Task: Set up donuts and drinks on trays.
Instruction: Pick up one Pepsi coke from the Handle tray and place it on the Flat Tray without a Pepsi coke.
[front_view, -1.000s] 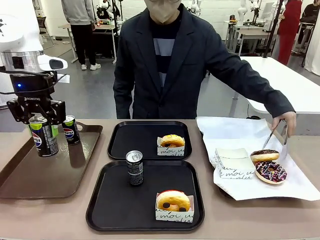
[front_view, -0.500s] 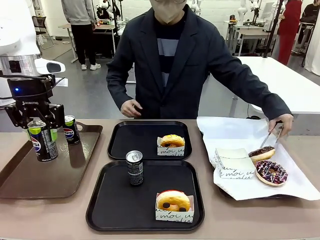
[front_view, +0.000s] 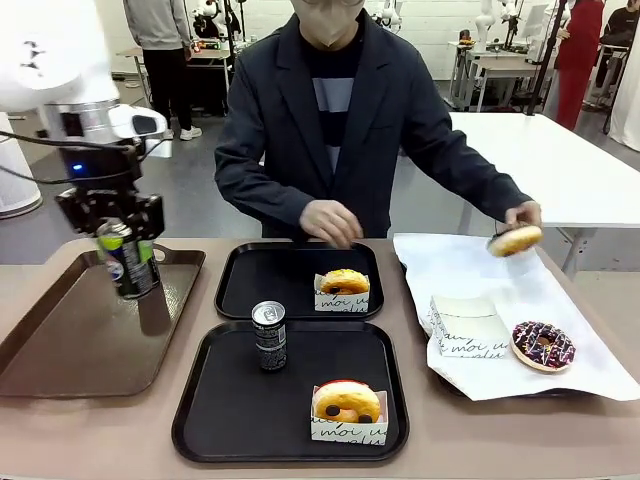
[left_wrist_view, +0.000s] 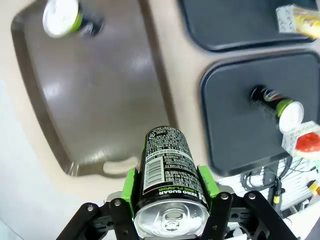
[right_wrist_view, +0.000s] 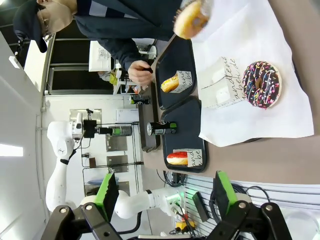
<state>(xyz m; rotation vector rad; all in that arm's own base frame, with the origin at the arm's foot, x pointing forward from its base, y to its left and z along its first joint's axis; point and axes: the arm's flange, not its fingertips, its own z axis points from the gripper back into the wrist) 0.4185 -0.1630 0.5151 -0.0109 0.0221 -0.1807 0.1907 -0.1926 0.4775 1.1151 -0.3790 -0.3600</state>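
Front view, four donuts (front_view: 344, 281), four trays (front_view: 240, 290), left wrist, three cans (left_wrist_view: 170, 170)

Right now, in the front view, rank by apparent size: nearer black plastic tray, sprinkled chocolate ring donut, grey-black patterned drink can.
1. Nearer black plastic tray.
2. Sprinkled chocolate ring donut and grey-black patterned drink can: look alike, unranked.

A long white table (front_view: 560, 160) stands on the grey floor (front_view: 190, 190), just beyond the tan tabletop (front_view: 480, 430). Farther back than the white table, a cluttered workbench (front_view: 490, 60) sits before a pale wall (front_view: 430, 25). Well to its left, a person (front_view: 165, 60) in dark trousers stands beside another bench (front_view: 215, 55). The lighting is bright and even.
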